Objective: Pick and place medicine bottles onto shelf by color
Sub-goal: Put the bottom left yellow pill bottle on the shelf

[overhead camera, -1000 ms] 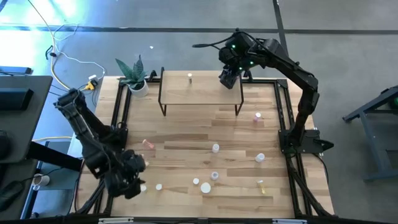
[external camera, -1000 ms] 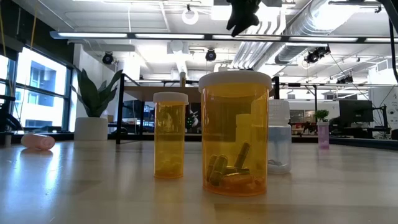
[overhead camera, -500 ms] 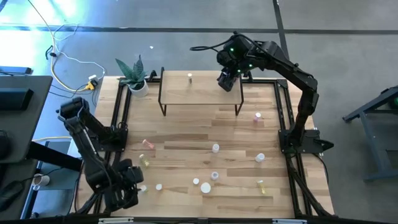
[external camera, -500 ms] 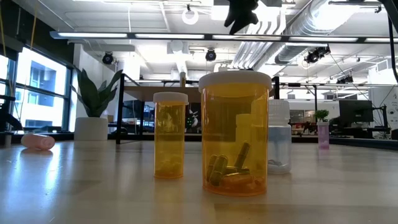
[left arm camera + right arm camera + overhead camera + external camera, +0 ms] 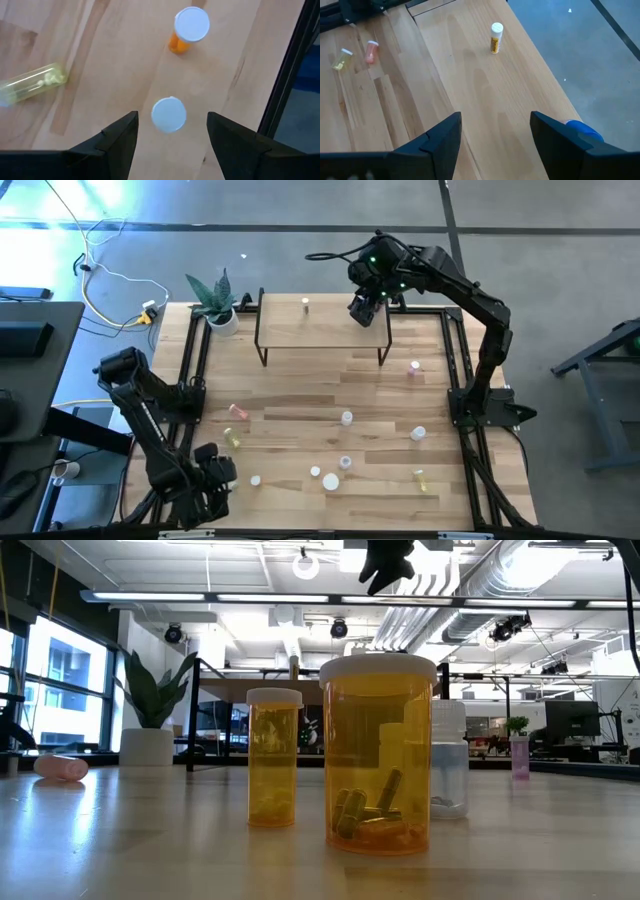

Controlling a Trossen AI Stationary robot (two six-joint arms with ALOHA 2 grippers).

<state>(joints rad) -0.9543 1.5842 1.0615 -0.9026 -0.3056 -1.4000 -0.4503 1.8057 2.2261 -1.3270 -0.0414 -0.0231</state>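
The shelf (image 5: 322,323), a light wood board on thin dark legs, stands at the table's far edge. One small yellow bottle (image 5: 305,304) with a white cap stands upright on it, left of middle; no lettering can be read. A blue bottle (image 5: 583,129) shows just past the shelf's edge. The right gripper (image 5: 364,308) hovers over the shelf's right end, fingers apart and empty. At the near left corner, the left gripper (image 5: 170,134) hangs spread open above a white-capped bottle (image 5: 169,114), an orange bottle (image 5: 190,29) beyond it.
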